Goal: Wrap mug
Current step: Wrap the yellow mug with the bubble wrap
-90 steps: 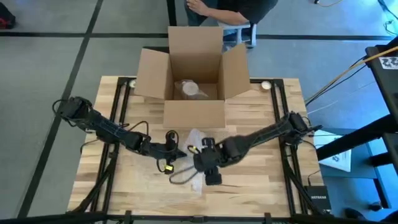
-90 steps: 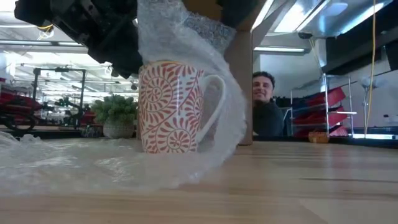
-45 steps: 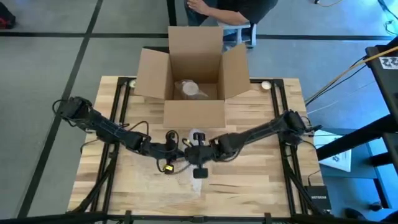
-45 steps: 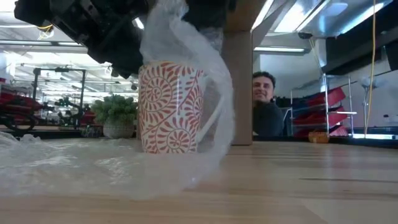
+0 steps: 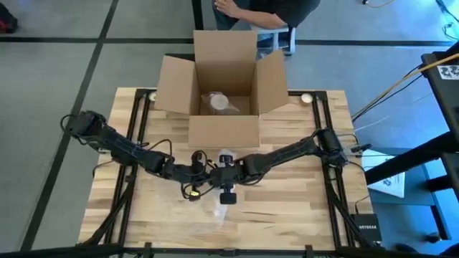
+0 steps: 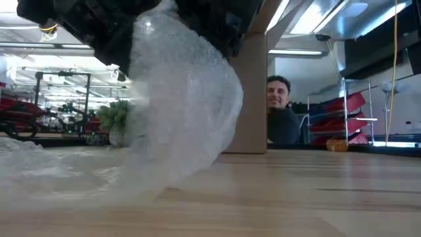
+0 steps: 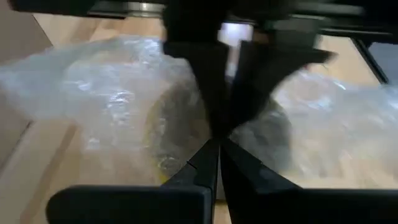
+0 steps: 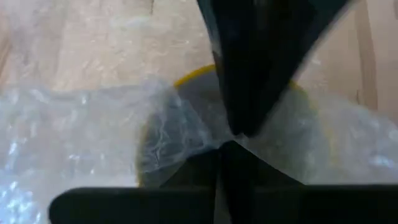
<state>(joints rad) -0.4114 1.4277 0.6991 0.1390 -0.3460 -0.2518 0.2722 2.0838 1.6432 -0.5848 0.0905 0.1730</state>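
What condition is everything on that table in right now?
Mug: upright, draped in wrap.
Bubble wrap: pulled over the mug, tail on the table.
Cardboard box: flaps open, a wrapped item inside.
Left gripper: shut on bubble wrap.
Right gripper: shut on bubble wrap.

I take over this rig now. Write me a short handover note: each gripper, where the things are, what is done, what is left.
Left gripper: at table centre beside the mug, fingers shut on the bubble wrap.
Right gripper: meeting the left one over the mug, shut on the same wrap.
Mug: upright at table centre in front of the box; its yellow rim shows through the wrap in the right wrist view.
Done: wrap is pulled over the mug, hiding it in the low view.
Left: loose wrap lies spread on the table; tuck it round the mug. An open box holding a wrapped item waits behind.
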